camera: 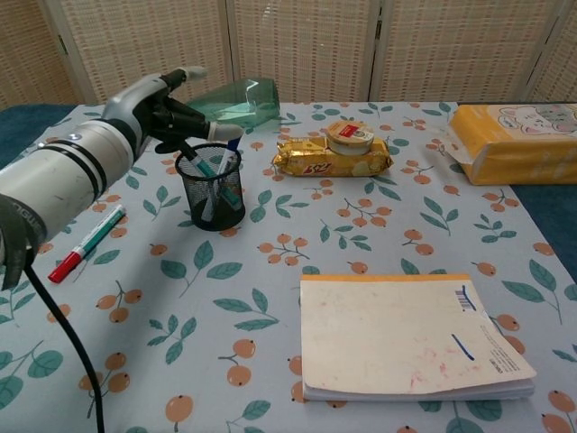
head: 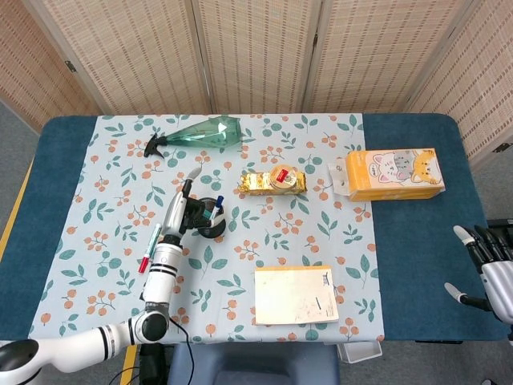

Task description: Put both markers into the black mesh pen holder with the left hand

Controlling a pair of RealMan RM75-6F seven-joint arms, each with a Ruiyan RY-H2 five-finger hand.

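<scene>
The left hand [camera: 158, 104] hovered with fingers spread and empty above the black mesh pen holder [camera: 212, 188], which held the blue-capped marker [camera: 223, 162]. The red-and-green marker [camera: 88, 242] lay on the tablecloth beside it.

The right hand [head: 489, 265] sits cut off at the head view's right edge and is out of the chest view. The tissue box [camera: 514, 140] runs past the chest view's right edge. The left hand [camera: 162, 104] partly screens the spray bottle [camera: 239, 97] behind it there.
</scene>
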